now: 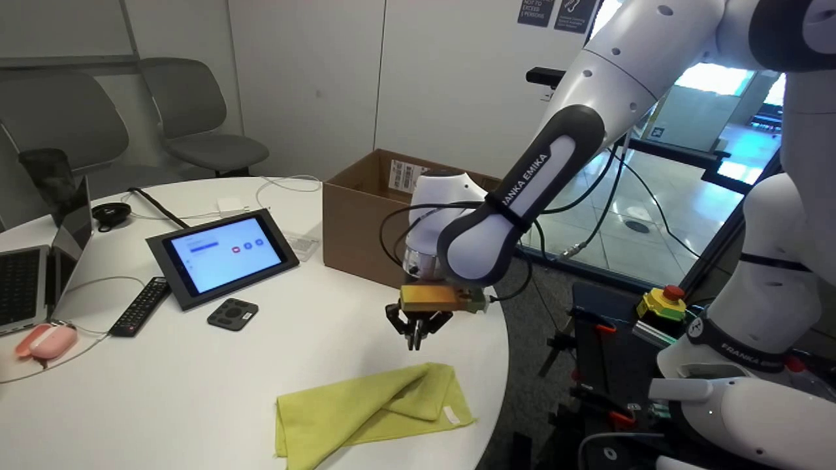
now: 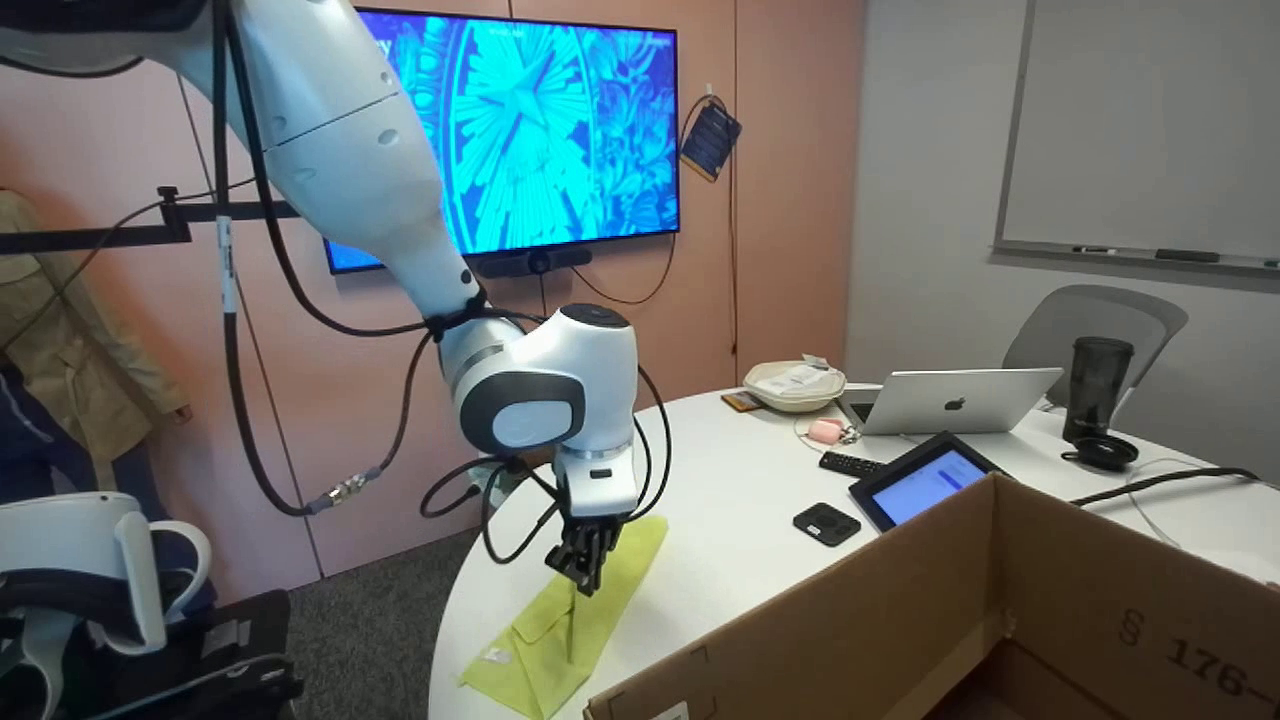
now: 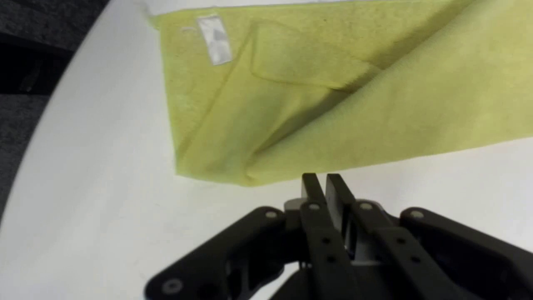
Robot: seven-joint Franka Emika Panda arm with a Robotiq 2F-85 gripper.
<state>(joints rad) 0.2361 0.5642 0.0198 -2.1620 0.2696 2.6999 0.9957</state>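
Yellow-green cloth (image 1: pixel 353 411) lay folded on the round white surface (image 1: pixel 196 385), near its curved edge, a diagonal fold crossing it and a white tag (image 3: pixel 215 39) close to one corner. Pointing downward, the end effector (image 1: pixel 415 344) hung over the surface, just beside the cloth and clear of it. Its fingers (image 3: pixel 311 189) were brought together, with only a thin slit showing between them in the wrist view, where the tips lined up with the cloth's long edge. Behind the end effector, in an exterior view, stood a brown cardboard box (image 1: pixel 356 228), open at the top. Farther across the surface sat a sloping tablet (image 1: pixel 225 254) with its display lit; a small dark square puck (image 1: pixel 233 314) and a black remote (image 1: pixel 139 307) lay near it. A pink case (image 1: pixel 53 341) and an open laptop (image 2: pixel 1000 400) were near the remote, and a dark tumbler (image 2: pixel 1098 385) stood beyond, next to a round black object (image 2: pixel 1105 452). A pale container (image 2: pixel 795 387) sat on the same surface, just beside the laptop. On the pinkish wall (image 2: pixel 795 250) in an exterior view hung a large screen (image 2: pixel 545 140) glowing blue, and grey chairs (image 1: pixel 189 108) stood past the surface's far edge.
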